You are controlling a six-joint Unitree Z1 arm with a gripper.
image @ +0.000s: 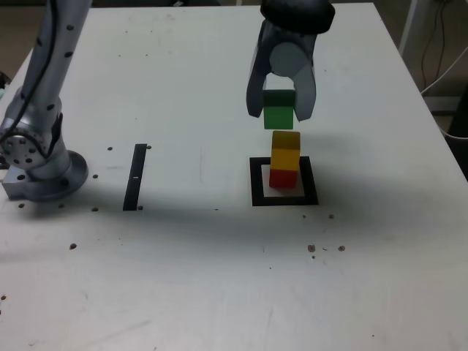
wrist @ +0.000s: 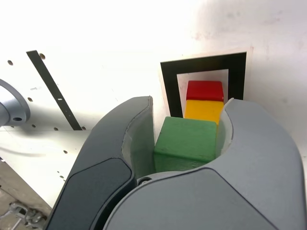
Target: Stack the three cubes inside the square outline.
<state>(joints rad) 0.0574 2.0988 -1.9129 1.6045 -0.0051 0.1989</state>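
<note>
- The green cube (image: 278,111) hangs in the air, clamped between the jaws of the tool (image: 280,110), just above the two-block stack and apart from it.
- The yellow cube (image: 285,148) sits on the red cube (image: 283,178) (edges roughly flush, with perhaps a slight twist between them, hard to judge from either view).
- The red cube rests inside the square outline (image: 257,183), on its white centre.
- The tool points downward over the outline, its jaws closed narrowly on the green block's sides.
- On the white counter (image: 183,278), a narrow black strip (image: 136,177) lies toward the exterior view's left, well apart from the outline.
- The arm's base (image: 40,164) stands at that view's far left.
</note>
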